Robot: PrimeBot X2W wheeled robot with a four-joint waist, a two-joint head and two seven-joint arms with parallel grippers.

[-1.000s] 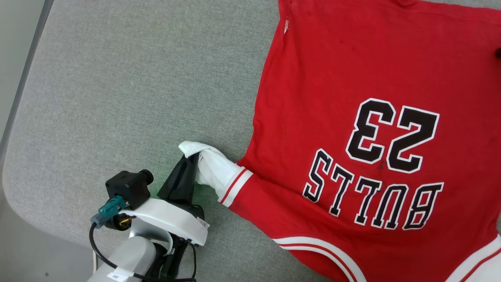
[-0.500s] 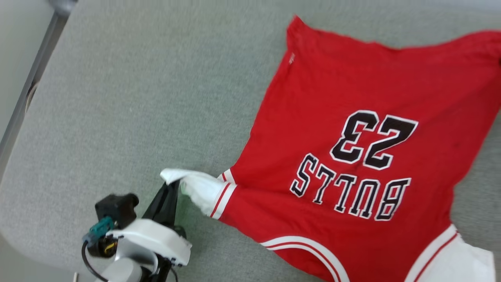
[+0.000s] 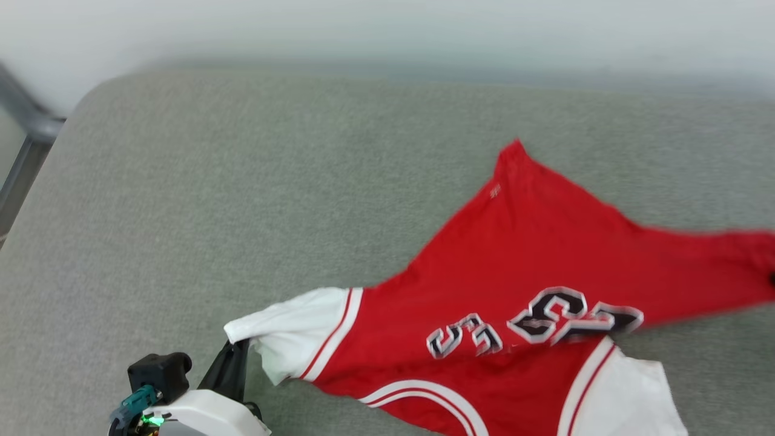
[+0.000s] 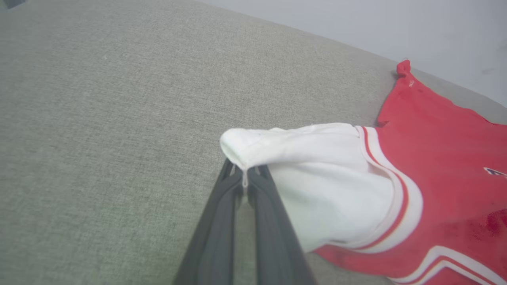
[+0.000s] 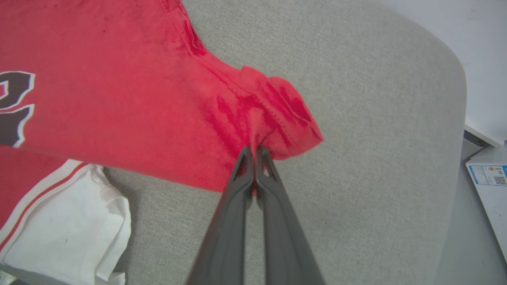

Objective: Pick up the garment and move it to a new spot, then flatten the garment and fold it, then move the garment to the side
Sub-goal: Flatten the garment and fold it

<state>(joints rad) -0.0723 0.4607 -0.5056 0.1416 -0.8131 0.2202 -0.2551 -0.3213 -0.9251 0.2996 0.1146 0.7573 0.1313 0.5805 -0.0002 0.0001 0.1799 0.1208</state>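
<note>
Stretching across the grey padded surface (image 3: pixel 212 200), the garment (image 3: pixel 533 254) is being held at two points, print side up. Its white sleeve (image 4: pixel 317 170) is being pinched by the closed left gripper (image 4: pixel 244 177), low at the near left. A bunched red corner (image 5: pixel 277 114) is being clamped by the closed right gripper (image 5: pixel 254 152), near the surface's rounded edge. Bare grey fabric is being left wide to the garment's left and beyond it.
</note>
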